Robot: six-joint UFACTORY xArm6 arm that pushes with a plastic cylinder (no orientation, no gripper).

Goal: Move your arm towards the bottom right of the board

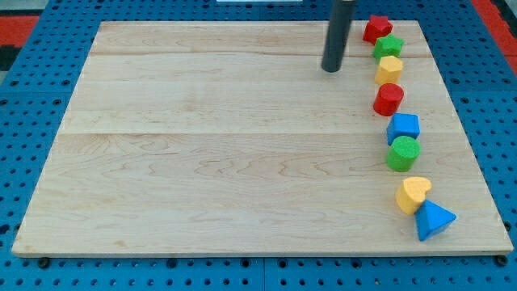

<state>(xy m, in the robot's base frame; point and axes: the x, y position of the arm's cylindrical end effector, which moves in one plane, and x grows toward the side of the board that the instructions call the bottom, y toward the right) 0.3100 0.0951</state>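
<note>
My tip (331,69) rests on the wooden board (226,145) near the view's top, right of centre. A column of blocks runs down the board's right side. From the top: a red star-like block (376,28), a green star-like block (388,46), a yellow block (389,69), a red cylinder-like block (388,99), a blue cube (404,128), a green cylinder (402,153), a yellow heart-shaped block (413,194) and a blue triangle (434,219). My tip stands left of the green and yellow blocks at the top, apart from them.
The board lies on a blue perforated table (40,48). Red patches (493,12) show at the view's top corners.
</note>
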